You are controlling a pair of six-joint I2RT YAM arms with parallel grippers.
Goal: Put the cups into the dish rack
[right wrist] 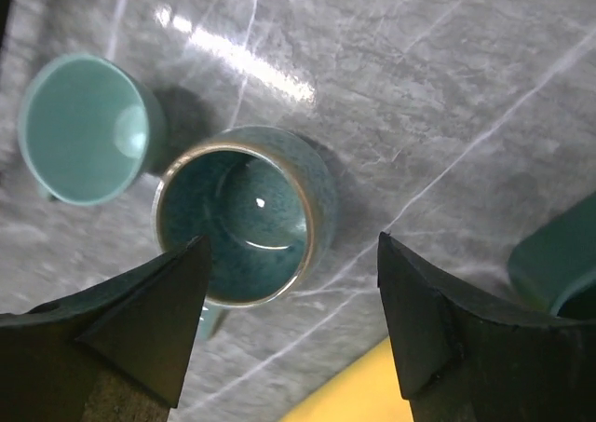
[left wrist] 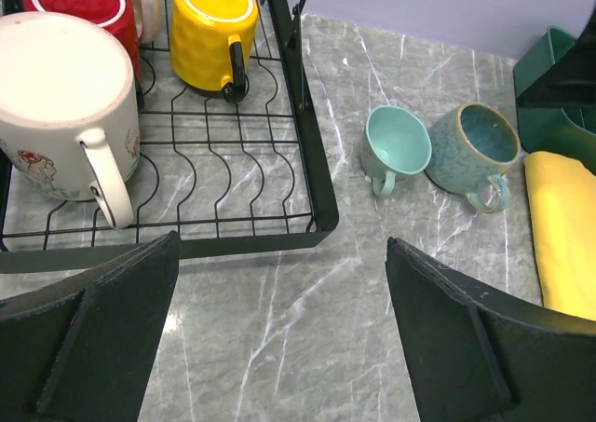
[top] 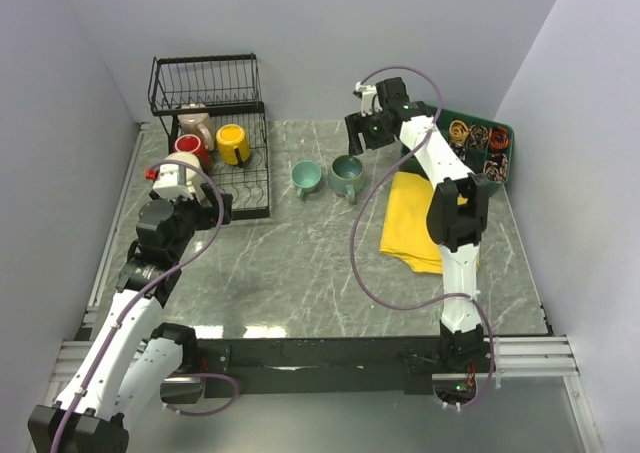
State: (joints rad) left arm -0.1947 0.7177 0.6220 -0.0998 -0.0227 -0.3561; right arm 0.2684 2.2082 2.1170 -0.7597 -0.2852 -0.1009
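Top external view: four cups stand mouth-down on the base of the dish rack at the far left of the table: a beige cup, a red cup, a yellow cup and a cream cup. A light teal cup and a dark teal cup remain on the table just right of the rack. The right gripper hangs above the dark teal cup; the left gripper sits at the rack's near corner. Left wrist view: the left gripper is released and empty, with its jaws spread wide over bare table. The two teal cups lie close together, possibly touching; the dark one is upright with its handle toward the arms. Right wrist view: the right gripper has its jaws apart, holding nothing, poised over the upright dark teal cup. The light teal cup stands upright beside it. Handling: treat the cup as rigid glazed ceramic, moderately heavy, smooth and liable to chip. Recommended hold: pinch the rim wall, one finger inside and one outside, on the side away from the neighbouring cup. Grip firmly, since glaze offers little friction.
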